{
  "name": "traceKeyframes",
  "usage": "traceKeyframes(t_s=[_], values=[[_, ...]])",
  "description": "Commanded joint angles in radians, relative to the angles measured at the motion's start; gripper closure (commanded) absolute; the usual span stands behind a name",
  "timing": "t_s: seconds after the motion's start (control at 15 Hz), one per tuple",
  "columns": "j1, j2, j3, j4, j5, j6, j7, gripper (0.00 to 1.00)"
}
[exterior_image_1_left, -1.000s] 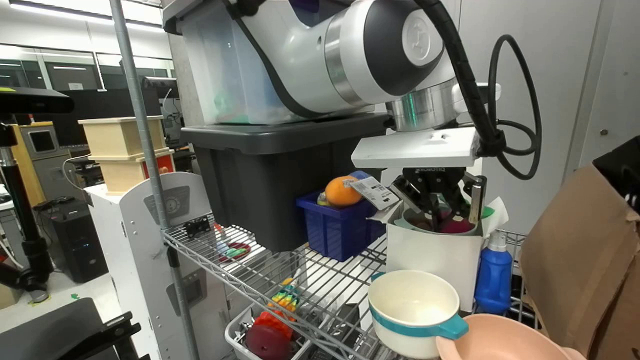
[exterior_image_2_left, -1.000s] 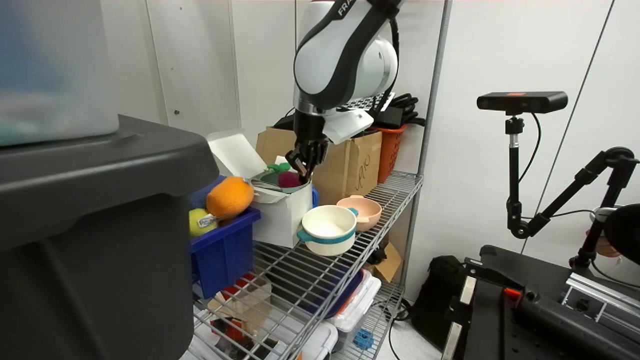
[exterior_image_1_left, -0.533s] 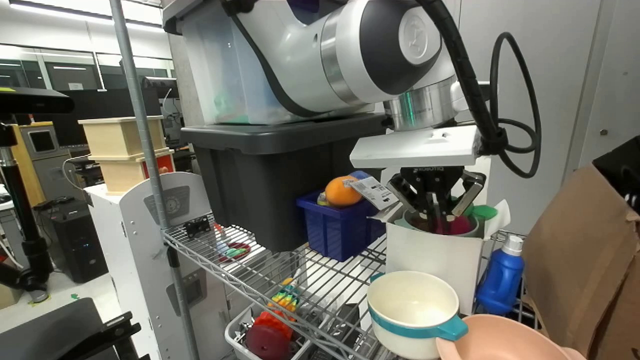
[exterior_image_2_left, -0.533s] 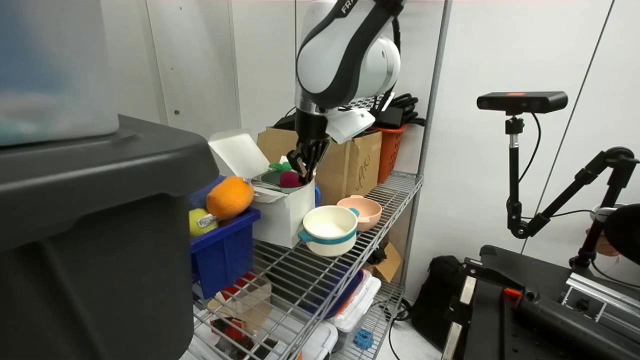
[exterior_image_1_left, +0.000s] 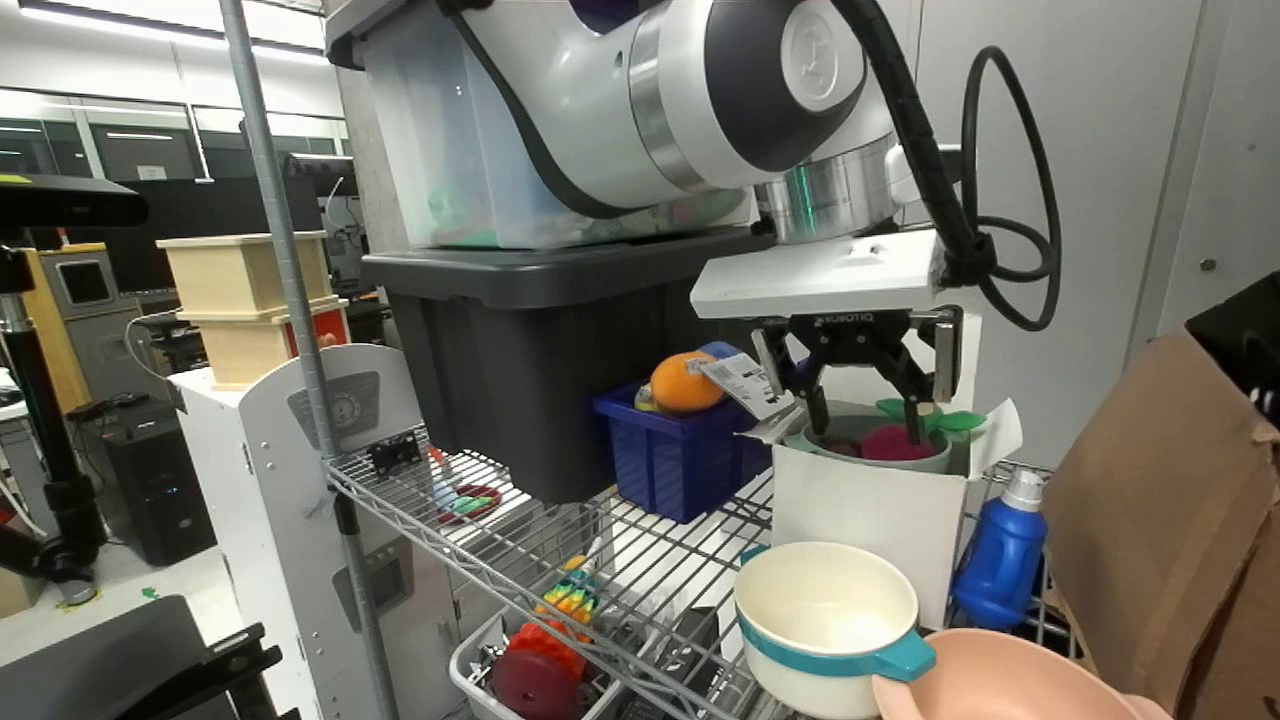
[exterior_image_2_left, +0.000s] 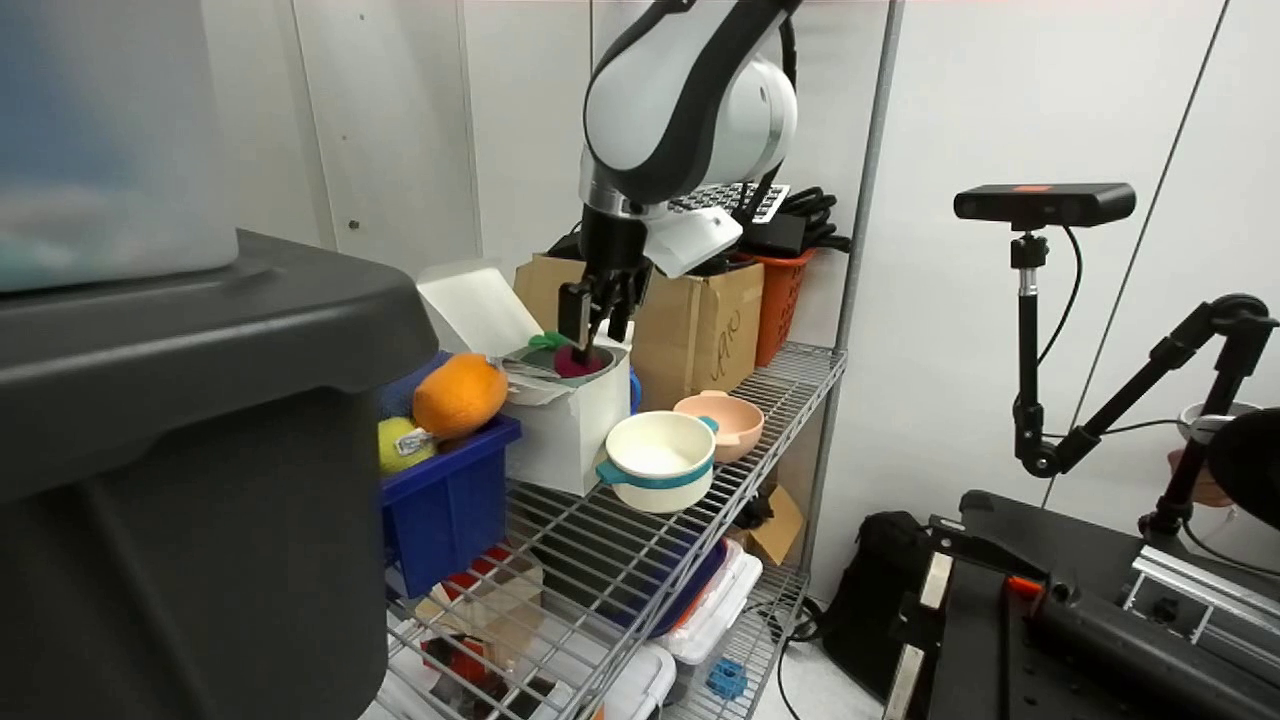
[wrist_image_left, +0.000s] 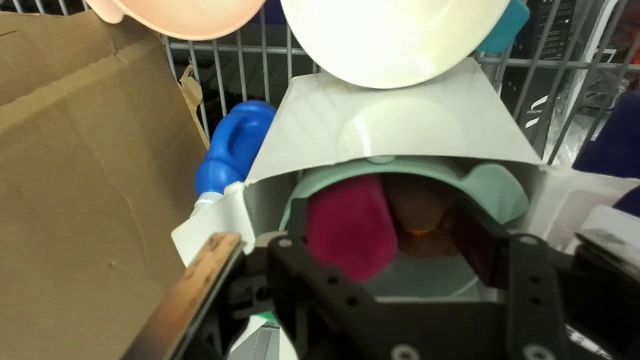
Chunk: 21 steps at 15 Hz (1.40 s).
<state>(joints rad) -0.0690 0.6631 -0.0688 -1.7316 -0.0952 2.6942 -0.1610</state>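
My gripper (exterior_image_1_left: 866, 430) is open, pointing down over a pale green pot (exterior_image_1_left: 938, 461) that sits inside an open white box (exterior_image_1_left: 865, 520). In the wrist view a magenta object (wrist_image_left: 350, 230) lies in the pot, right beside one of the fingers (wrist_image_left: 299, 217); whether they touch I cannot tell. A dim brownish item (wrist_image_left: 417, 212) sits in the pot between the spread fingers, partly in shadow. Nothing is gripped. Green leaves (exterior_image_1_left: 960, 421) stick up at the pot's edge, seen in both exterior views. The pot's lower part is hidden by the box.
A cream pot (exterior_image_1_left: 830, 600) with teal handles and a peach bowl (exterior_image_1_left: 1010, 680) stand before the box. A blue bottle (exterior_image_1_left: 1002, 555) leans beside it, near a cardboard box (exterior_image_1_left: 1150, 520). A blue bin (exterior_image_1_left: 665, 460) holds an orange (exterior_image_1_left: 686, 382). A dark tote (exterior_image_1_left: 540, 370) rises behind.
The gripper has opened from nearly shut jaws and risen a little. More of the magenta object and green leaves shows. The blue bottle has shifted and now tilts toward the cardboard box.
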Motion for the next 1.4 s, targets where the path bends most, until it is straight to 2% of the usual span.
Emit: traceKeyframes(t_s=[0.0, 0.73, 1.33], values=[[-0.001, -0.036, 0.011, -0.024, -0.014, 0.014, -0.004, 0.0], [0.041, -0.006, -0.001, 0.031, -0.021, 0.002, 0.044, 0.0], [0.038, 0.021, -0.004, 0.091, -0.012, -0.006, 0.072, 0.0]])
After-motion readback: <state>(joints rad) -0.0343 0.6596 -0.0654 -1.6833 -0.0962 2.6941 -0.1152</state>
